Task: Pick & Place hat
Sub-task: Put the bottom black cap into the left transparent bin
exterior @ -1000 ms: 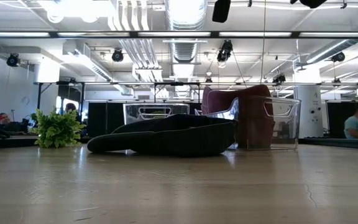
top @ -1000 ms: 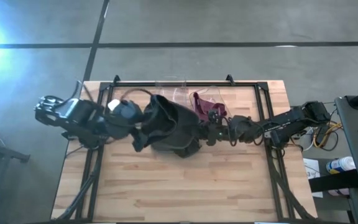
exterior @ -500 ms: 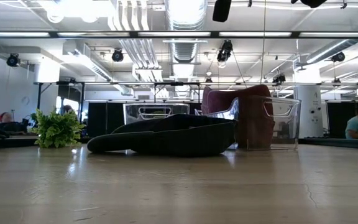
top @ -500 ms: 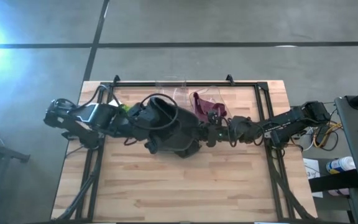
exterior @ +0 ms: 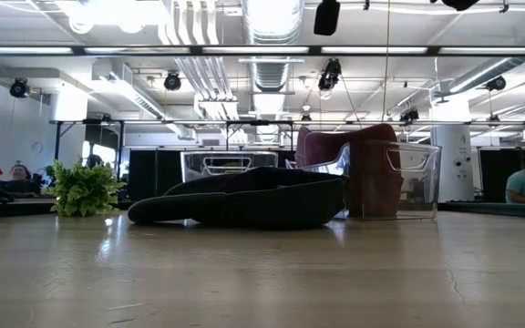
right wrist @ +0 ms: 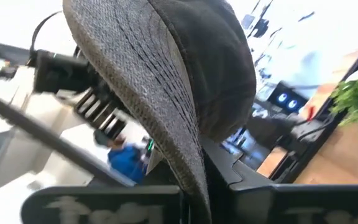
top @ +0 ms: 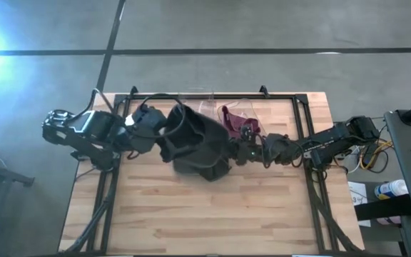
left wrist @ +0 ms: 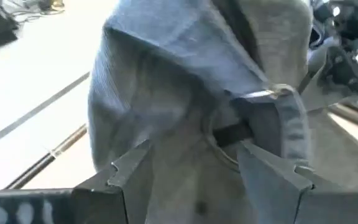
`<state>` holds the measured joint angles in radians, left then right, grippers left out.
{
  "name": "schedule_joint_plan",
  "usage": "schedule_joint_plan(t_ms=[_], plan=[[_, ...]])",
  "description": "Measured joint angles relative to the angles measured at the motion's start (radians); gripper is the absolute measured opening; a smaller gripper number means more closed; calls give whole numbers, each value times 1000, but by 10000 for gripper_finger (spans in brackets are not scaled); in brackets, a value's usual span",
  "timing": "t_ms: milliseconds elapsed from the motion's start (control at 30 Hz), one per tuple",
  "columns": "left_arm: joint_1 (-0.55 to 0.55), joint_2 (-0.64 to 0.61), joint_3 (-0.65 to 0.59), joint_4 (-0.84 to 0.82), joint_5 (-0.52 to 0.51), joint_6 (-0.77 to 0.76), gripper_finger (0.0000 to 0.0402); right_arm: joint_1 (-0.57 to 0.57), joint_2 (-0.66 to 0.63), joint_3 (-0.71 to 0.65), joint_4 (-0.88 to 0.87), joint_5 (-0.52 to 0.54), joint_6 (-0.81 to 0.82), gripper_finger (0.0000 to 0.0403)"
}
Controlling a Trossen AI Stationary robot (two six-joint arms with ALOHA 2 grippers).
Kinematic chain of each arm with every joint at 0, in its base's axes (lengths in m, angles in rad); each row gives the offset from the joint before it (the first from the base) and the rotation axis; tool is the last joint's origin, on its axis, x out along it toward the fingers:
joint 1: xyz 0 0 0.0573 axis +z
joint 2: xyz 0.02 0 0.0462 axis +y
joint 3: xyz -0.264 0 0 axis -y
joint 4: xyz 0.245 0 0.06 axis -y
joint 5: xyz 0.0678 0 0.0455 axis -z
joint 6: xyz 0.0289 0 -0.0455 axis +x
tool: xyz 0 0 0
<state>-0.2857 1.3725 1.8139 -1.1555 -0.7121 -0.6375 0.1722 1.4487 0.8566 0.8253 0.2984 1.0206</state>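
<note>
A dark grey hat (top: 191,139) hangs in the air at the table's middle, held up on its right side by my right gripper (top: 235,151), which is shut on it. My left gripper (top: 155,128) is open at the hat's left side. In the left wrist view its fingers (left wrist: 126,171) stand wide apart before the hat's back opening and strap (left wrist: 278,102). Another dark hat (exterior: 244,200) lies flat on the table in the low view. A maroon hat (top: 232,120) sits in the clear bin (exterior: 399,178). My right gripper pinches the hat's grey woven edge (right wrist: 188,168) between its two fingers, coming level from the table's right. The hat is lifted clear and swells out beyond the fingers. My left gripper: the hat's cloth (left wrist: 185,180) fills the gap between its open fingers; whether it touches, I cannot tell.
The clear bin (top: 212,107) stands at the table's far edge, just behind the held hat. A small green plant (exterior: 82,187) is on the far left. The table's black frame rails (top: 113,185) run along both sides. People sit in the room beyond.
My left gripper reached right into the hat's opening, then drew back toward the table's left. The held hat's left side spread open and is still open. My right gripper kept its hold. The hat on the table stayed still.
</note>
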Motion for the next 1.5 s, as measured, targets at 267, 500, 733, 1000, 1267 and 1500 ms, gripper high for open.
schedule_joint_plan(t_ms=[267,500,733,1000,1267,1500], plan=[[-26,-19,7,-111,-124,-58,223,1,-2,0,-64,249,24,13],[-31,-47,-26,-421,-118,-247,223,0,0,0,-281,567,179,13],[-9,-148,-216,-369,-128,-154,223,-45,77,99,-390,751,204,13],[24,-361,-500,-103,-47,-74,223,-109,285,395,-700,748,451,13],[42,-565,-679,85,31,-40,223,-135,432,599,-1059,686,887,13],[42,-619,-725,82,51,-39,223,-140,543,717,-1066,669,870,13]])
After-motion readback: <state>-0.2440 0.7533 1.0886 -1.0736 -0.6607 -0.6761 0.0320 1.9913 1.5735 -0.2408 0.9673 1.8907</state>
